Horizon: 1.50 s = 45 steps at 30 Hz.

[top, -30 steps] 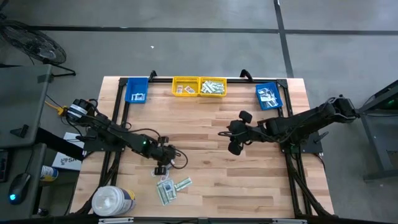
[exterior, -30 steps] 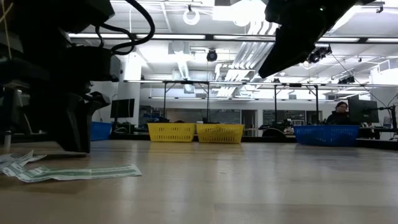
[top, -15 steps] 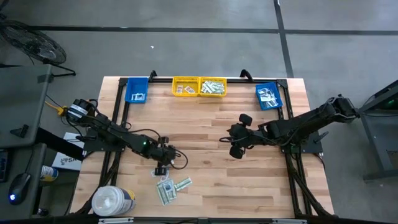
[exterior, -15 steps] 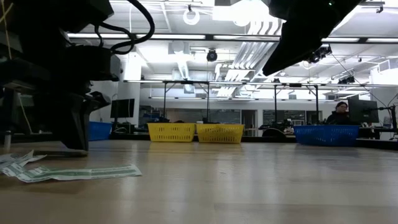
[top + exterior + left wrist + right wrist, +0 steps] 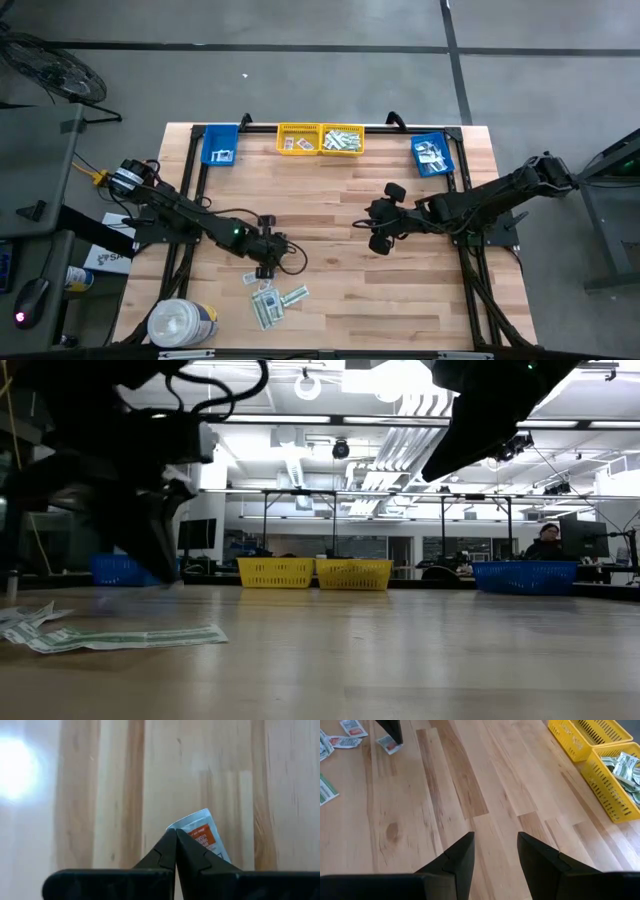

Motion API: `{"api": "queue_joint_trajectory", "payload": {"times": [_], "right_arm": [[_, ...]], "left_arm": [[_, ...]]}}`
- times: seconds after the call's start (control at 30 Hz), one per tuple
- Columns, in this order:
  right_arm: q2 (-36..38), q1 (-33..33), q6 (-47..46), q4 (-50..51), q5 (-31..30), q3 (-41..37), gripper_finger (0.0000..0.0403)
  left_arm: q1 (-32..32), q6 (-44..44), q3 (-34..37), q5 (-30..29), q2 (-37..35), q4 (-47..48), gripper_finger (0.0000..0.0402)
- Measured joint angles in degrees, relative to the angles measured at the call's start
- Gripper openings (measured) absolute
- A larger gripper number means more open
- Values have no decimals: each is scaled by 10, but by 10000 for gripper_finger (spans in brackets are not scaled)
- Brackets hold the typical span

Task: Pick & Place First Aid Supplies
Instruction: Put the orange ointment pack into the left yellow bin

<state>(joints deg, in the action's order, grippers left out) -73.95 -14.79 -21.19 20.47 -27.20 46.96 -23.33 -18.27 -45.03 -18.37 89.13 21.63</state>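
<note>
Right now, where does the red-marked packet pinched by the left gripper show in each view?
High view: too small to pick out; it sits at the left gripper's tip, left of table centre.
Low view: not distinguishable below the dark gripper at far left.
Left wrist view: the red-marked packet pokes out beside the shut fingertips, centre.
Right wrist view: packet at upper left, against the table.
Shared landmark: the left gripper itself.

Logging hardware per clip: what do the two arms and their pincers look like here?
Both arms are dark, jointed and slim, with loose black cables looping along the left arm. Each pincer, left pincer and right pincer, has two matte black, wedge-shaped fingers tapering to points.
</note>
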Motion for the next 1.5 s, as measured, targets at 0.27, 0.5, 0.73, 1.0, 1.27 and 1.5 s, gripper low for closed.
{"api": "queue_joint_trajectory", "payload": {"times": [0.27, 0.5, 0.73, 1.0, 1.27, 1.5], "right_arm": [[0, 0, 0, -2, -11, 0, 142], [0, 0, -8, -2, -18, 0, 142], [0, 0, -11, -2, -26, 0, 142], [0, 0, -13, -2, -23, 0, 142], [0, 0, -10, -2, -23, 0, 142], [0, 0, -9, 1, -23, 0, 142]], "left_arm": [[0, 0, -28, -77, -1, -1, 0], [2, 0, -37, -175, -1, -4, 0], [69, 24, -37, -263, -2, -21, 0], [203, 139, -37, -269, -2, -94, 0], [334, 226, -38, -214, -2, -219, 0], [433, 226, -38, -156, -1, -299, 0]]}}
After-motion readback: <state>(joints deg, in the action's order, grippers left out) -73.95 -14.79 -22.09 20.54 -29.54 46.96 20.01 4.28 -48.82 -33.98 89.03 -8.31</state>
